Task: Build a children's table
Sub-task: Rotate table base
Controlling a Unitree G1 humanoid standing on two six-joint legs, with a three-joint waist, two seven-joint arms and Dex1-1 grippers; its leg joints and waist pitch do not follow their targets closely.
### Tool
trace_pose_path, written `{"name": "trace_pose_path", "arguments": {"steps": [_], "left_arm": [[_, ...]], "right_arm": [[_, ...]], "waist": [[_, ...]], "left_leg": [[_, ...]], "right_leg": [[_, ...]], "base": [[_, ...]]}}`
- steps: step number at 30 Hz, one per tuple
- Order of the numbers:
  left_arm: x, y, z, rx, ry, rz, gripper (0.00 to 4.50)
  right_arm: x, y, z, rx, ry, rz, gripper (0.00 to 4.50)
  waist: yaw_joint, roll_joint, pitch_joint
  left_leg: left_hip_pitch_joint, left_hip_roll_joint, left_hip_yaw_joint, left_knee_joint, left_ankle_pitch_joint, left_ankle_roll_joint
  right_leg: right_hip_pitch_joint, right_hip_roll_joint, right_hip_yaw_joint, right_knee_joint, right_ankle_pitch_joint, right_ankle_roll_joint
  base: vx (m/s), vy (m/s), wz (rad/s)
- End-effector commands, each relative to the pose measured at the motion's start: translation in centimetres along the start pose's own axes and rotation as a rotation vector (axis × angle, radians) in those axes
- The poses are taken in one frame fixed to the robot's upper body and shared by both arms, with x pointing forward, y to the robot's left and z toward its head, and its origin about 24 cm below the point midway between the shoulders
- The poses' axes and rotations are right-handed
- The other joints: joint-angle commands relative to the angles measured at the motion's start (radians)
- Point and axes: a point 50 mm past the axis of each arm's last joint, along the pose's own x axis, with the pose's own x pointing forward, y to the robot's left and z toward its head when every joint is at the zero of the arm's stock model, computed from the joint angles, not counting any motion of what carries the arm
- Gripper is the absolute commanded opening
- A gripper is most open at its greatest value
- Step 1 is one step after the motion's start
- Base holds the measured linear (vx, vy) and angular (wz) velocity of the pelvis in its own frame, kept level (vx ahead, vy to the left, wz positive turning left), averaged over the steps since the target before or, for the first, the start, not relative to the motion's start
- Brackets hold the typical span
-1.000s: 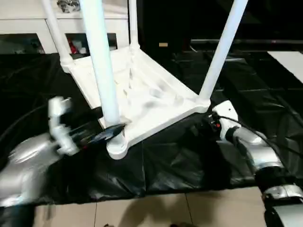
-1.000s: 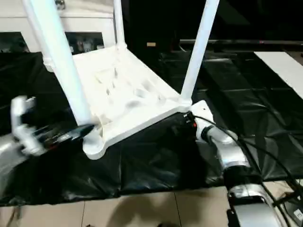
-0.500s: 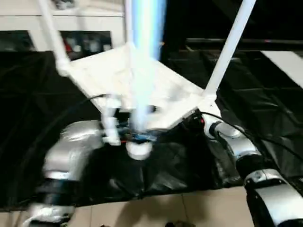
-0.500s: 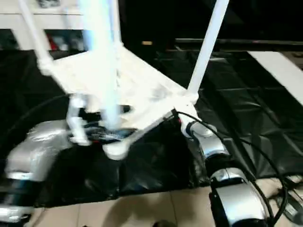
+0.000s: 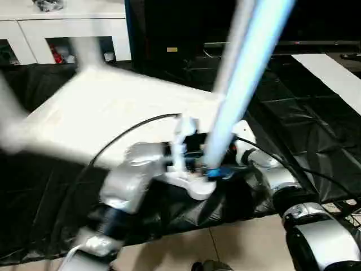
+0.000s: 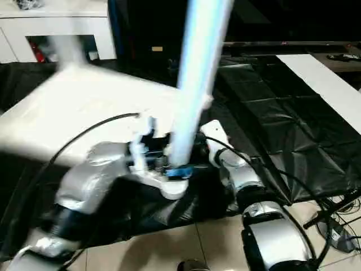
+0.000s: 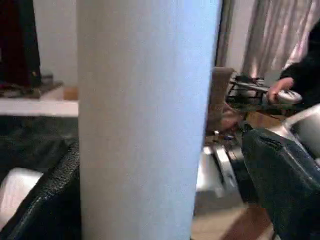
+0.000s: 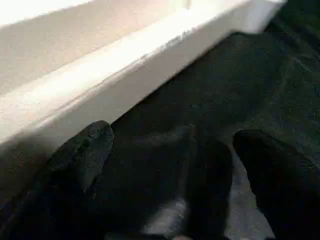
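1. One white tabletop sits left of centre, underside up, flat on the black sheet. It is heavily smeared, so the ribs and the far corners are unreadable.
2. Pale streaks rise at the tabletop's far and left edges and are probably more legs. No count is possible, so I can't say whether all four are in.
3. Left gripper is at the near corner socket. In the left wrist view its black fingers straddle the tube, and it looks open around it.
4. Near leg stands up out of that socket and leans right, with its top cut off by the frame. It looks seated, but how deep can't be told.
5. Right gripper is low beside the tabletop's edge, just right of the leg base. Its fingers are spread apart over the sheet with nothing between them.
6. Judgement: assembly looks late, with the table handled as one piece. What's likely left is checking the sockets and turning it upright.
7. White cabinet is behind at far left.
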Motion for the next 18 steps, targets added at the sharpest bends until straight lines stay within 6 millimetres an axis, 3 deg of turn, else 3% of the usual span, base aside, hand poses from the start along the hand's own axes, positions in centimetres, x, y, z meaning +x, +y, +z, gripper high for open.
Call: {"name": "trace_pose_path", "arguments": {"steps": [1,4,6,9,10,13,18], "left_arm": [[2.0,-0.2,0.3,0.046,0.004,-0.017,4.47],[1.8,1.3,0.0,0.095,0.022,0.106,4.47],[0.1,3.3,-0.4,0.159,0.061,0.258,4.47],[-2.3,4.6,-1.0,0.196,0.121,0.346,4.47],[-4.3,5.2,-1.4,0.190,0.169,0.397,4.47],[-6.6,5.6,-1.6,0.191,0.210,0.442,4.47],[-9.0,5.3,-2.0,0.130,0.281,0.408,4.47]], "right_arm": [[1.3,2.8,2.7,-0.034,-0.097,0.133,4.50],[1.4,2.3,2.7,-0.051,-0.084,0.075,4.50],[1.1,1.0,2.6,-0.043,-0.075,-0.009,4.50],[0.6,-0.5,2.3,-0.043,-0.072,-0.075,4.50],[0.0,-1.6,2.0,-0.025,-0.075,-0.108,4.50],[-0.7,-2.8,1.5,-0.007,-0.077,-0.136,4.50],[-1.5,-3.6,0.6,-0.015,-0.066,-0.144,4.50]], "waist": [[0.015,0.015,-0.076],[0.015,0.014,-0.077],[0.020,0.014,-0.077],[0.027,0.013,-0.078],[0.031,0.016,-0.079],[0.042,0.019,-0.078],[0.056,0.021,-0.078]], "left_leg": [[-0.006,-0.007,0.012,-0.054,-0.244,0.065],[-0.004,-0.009,0.012,-0.054,-0.243,0.067],[-0.004,-0.012,0.010,-0.053,-0.237,0.069],[-0.004,-0.010,0.010,-0.053,-0.225,0.066],[-0.003,-0.009,0.010,-0.054,-0.217,0.065],[0.004,-0.009,0.014,-0.053,-0.212,0.059],[0.008,-0.006,0.016,-0.057,-0.218,0.051]], "right_leg": [[0.074,-0.034,0.029,-0.070,-0.221,-0.246],[0.074,-0.033,0.028,-0.070,-0.226,-0.242],[0.074,-0.033,0.027,-0.072,-0.238,-0.230],[0.075,-0.037,0.029,-0.068,-0.242,-0.223],[0.075,-0.036,0.029,-0.064,-0.226,-0.225],[0.072,-0.034,0.031,-0.061,-0.205,-0.232],[0.069,-0.035,0.033,-0.055,-0.168,-0.256]], "base": [[0.000,0.000,0.00],[0.000,0.000,0.00],[0.000,0.000,0.00],[0.000,0.000,0.00],[0.000,0.000,0.00],[0.000,0.000,0.00],[0.000,0.000,0.00]]}}
